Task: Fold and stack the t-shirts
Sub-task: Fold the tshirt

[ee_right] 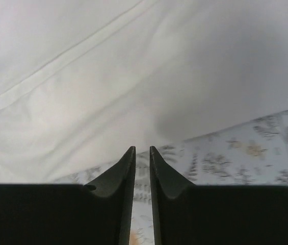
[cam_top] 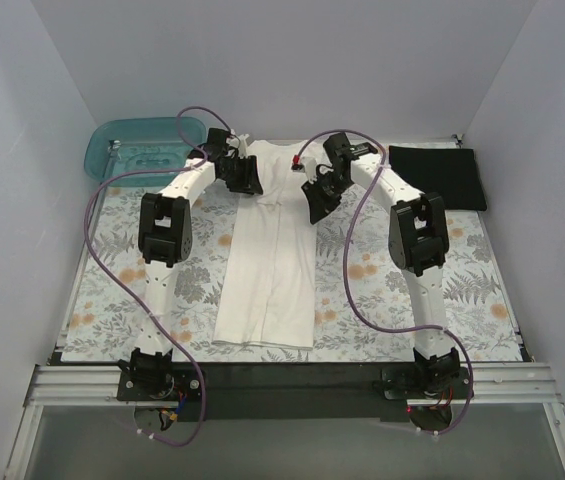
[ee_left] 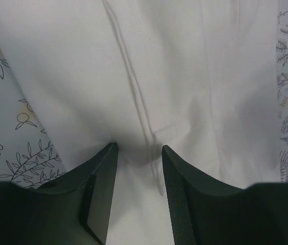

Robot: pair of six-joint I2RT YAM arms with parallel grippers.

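Note:
The cream-white t-shirt (cam_top: 270, 262) lies in a long narrow strip down the middle of the table, collar at the far end. The black t-shirt (cam_top: 436, 176) lies folded flat at the back right. My left gripper (cam_top: 245, 180) is at the strip's upper left edge. In the left wrist view it (ee_left: 139, 148) is open, its jaws apart and down on the white fabric (ee_left: 184, 76) beside a seam. My right gripper (cam_top: 318, 200) is at the strip's upper right edge. In the right wrist view it (ee_right: 142, 149) is almost shut with a thin gap and holds nothing, just off the white fabric (ee_right: 108, 76).
The floral patterned cloth (cam_top: 382, 290) covers the table under both shirts. A translucent teal tub (cam_top: 144, 146) stands at the back left corner. White walls close in the left, right and back sides. The arm bases sit on the near rail (cam_top: 292, 385).

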